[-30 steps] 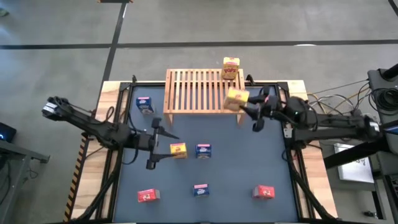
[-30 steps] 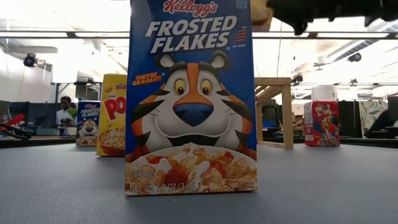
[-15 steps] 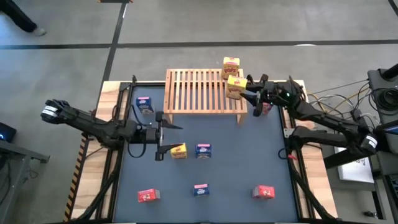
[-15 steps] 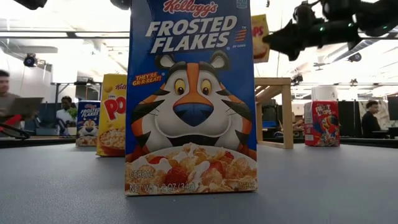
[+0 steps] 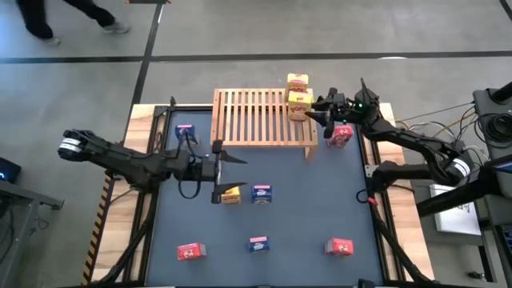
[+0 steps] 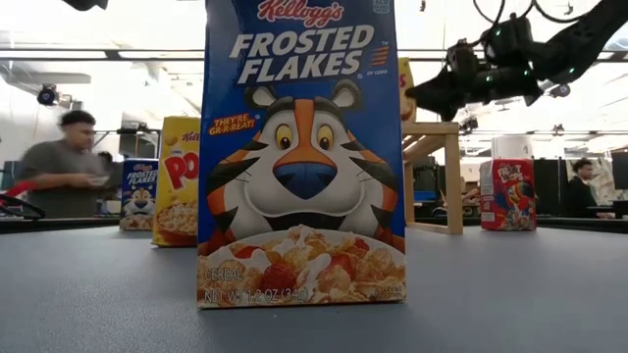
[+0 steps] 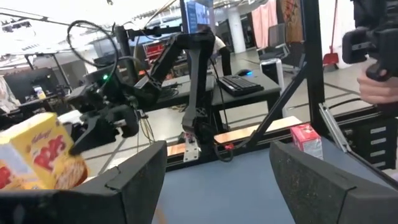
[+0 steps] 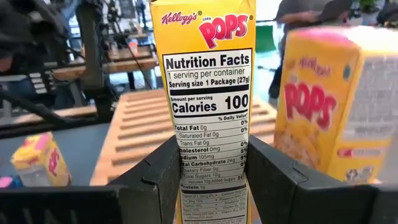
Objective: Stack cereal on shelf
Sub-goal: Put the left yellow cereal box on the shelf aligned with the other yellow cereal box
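Observation:
The wooden slatted shelf (image 5: 262, 118) stands at the table's far middle. One yellow cereal box (image 5: 298, 82) stands upright at its far right corner. My right gripper (image 5: 314, 110) is shut on a second yellow box (image 5: 301, 104) beside it, over the shelf's right end. My left gripper (image 5: 222, 174) is open just left of a third yellow box (image 5: 233, 194) standing on the table; I cannot tell if its near finger touches it. Blue (image 5: 261, 193) and red (image 5: 340, 246) boxes stand on the dark mat. My right gripper pinches the yellow box's two wide faces between its two fingers, low on the box (image 8: 208, 168), with the narrow nutrition panel toward the wrist. The fingers come level from the table's right. The box is upright; the fingers hide its bottom.
A pink box (image 5: 339, 134) stands right of the shelf, and a blue one (image 5: 185, 132) left of it. A red box (image 5: 190, 251) and a blue box (image 5: 258, 244) stand near the front edge. People move in the room behind.
My right gripper has carried its yellow box toward the far edge, over the shelf's right end, down beside the standing yellow box, and the box has turned from tilted to upright. My left gripper has moved toward the right, closer to the yellow box on the table.

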Tool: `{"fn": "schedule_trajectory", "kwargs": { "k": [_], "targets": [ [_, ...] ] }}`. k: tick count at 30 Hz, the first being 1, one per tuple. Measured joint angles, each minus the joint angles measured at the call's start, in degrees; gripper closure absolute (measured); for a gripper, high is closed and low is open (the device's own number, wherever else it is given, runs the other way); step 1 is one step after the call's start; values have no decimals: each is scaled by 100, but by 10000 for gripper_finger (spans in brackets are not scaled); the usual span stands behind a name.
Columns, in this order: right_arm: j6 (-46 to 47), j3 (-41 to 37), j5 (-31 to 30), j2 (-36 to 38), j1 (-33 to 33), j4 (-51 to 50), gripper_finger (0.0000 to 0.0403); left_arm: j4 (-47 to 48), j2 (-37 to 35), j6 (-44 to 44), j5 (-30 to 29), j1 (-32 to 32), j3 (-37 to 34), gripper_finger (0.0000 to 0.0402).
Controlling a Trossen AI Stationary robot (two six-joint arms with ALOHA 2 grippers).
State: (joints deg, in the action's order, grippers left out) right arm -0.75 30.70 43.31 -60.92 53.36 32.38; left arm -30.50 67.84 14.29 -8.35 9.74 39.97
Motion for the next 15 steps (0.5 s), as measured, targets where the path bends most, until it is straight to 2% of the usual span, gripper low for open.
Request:
{"fn": "schedule_trajectory", "kwargs": {
  "k": [4, 15],
  "targets": [
    [-121, 0, 346, -265, 94, 8, 253, 40, 280, 64, 15, -28, 176, 135],
    [-265, 0, 366, -440, 182, 173, 250, 53, 239, -1, 196, -445, -29, 143]
  ]
}}
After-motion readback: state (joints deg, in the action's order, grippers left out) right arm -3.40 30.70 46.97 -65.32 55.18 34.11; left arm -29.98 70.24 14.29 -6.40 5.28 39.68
